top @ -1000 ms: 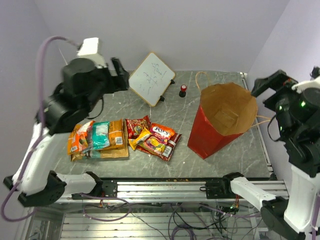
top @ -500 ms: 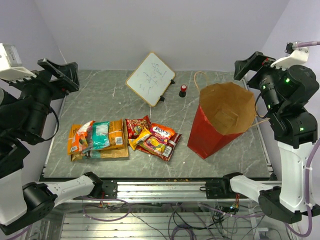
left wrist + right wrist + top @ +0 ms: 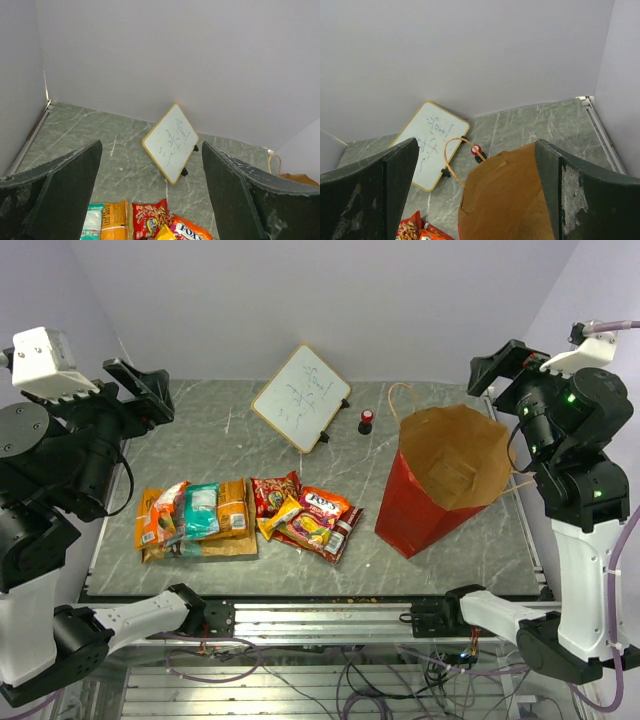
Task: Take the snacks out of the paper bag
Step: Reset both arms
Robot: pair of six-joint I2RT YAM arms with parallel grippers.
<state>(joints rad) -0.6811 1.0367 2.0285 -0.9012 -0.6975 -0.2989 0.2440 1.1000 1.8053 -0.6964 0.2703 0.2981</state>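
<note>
On the right half of the table (image 3: 210,445), the paper bag (image 3: 420,505) stands with its mouth open upward. Its base sits close to the front edge, and 1 handle reaches toward the right rim. Every one of the snacks (image 3: 250,515) I can see lies outside it, on the left half near the front edge, in 2 clusters side by side: orange, teal and tan packets at the left, red, yellow and orange ones next to them. Bare marble runs between the packets and the bag, and across the back-left.

A whiteboard (image 3: 303,397) stands tilted near the back edge, with a small red-capped object (image 3: 366,420) just beside it.

My left gripper (image 3: 151,150) hangs high over the left edge, jaws spread wide with nothing between them. My right gripper (image 3: 476,145) hangs high by the back-right corner, above the bag, likewise spread and holding nothing.
</note>
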